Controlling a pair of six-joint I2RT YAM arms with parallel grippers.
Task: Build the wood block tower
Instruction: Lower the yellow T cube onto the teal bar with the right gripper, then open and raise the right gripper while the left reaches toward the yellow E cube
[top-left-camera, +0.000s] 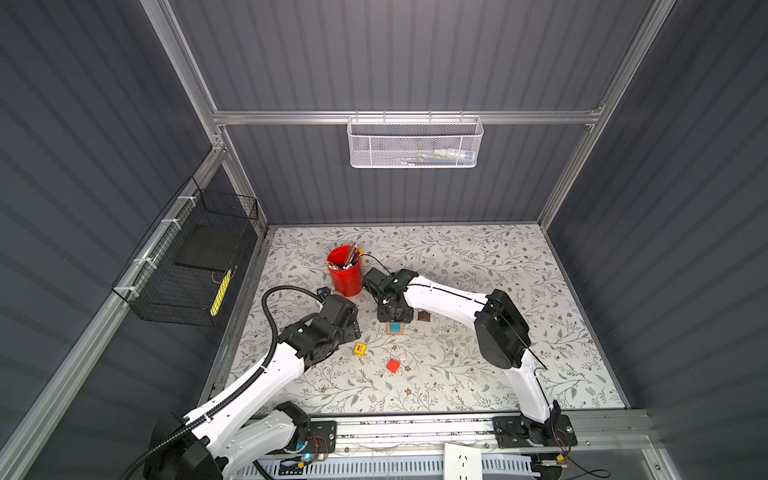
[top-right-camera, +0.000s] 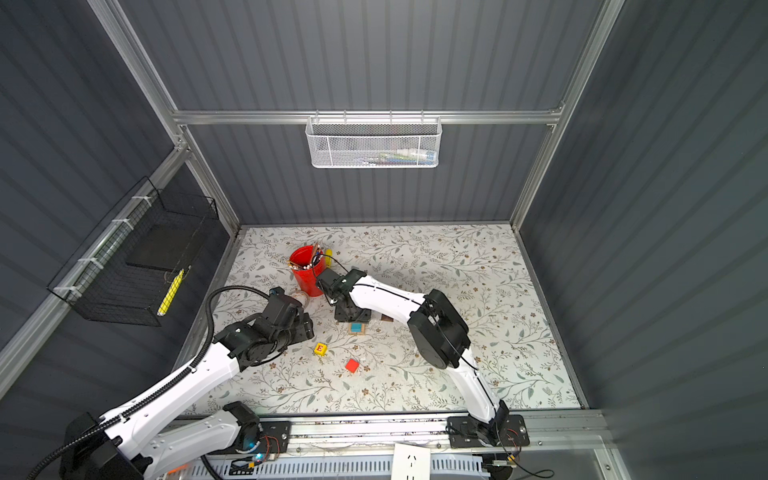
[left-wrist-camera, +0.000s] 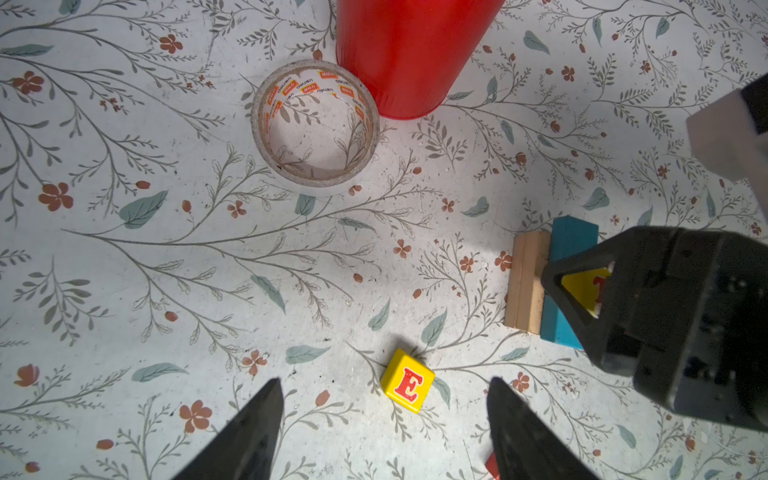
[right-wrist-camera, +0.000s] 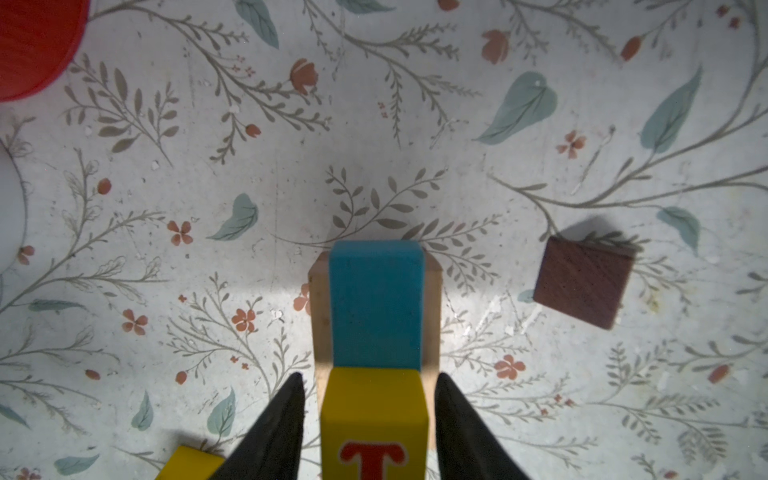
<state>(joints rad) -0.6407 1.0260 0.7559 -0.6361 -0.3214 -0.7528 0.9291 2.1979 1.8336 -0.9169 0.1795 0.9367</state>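
We find the tower (top-left-camera: 395, 327) near the middle of the table (top-left-camera: 498, 374): tan planks (left-wrist-camera: 525, 282) at the base, the blue plank (right-wrist-camera: 376, 307) lying along them, and a yellow cube (right-wrist-camera: 374, 419) with a red "T" on top. Our right gripper (right-wrist-camera: 370, 374) straddles that cube, jaws parted with a sliver of gap on each side, gripping nothing. Our left gripper (left-wrist-camera: 385, 380) is spread wide and empty, with the second yellow cube (left-wrist-camera: 407, 381), marked "E", just ahead of its tips. The red cube (top-left-camera: 393, 365) lies nearer the front edge, and the brown roof piece (right-wrist-camera: 582, 286) sits near the tower.

We judge these blocks light, rigid and smooth-painted. We would take them by opposite flat faces, gently, since nothing fastens the stack.

The tape roll (left-wrist-camera: 259, 120) by the red cup (left-wrist-camera: 411, 54) bears orange labels too small to read.
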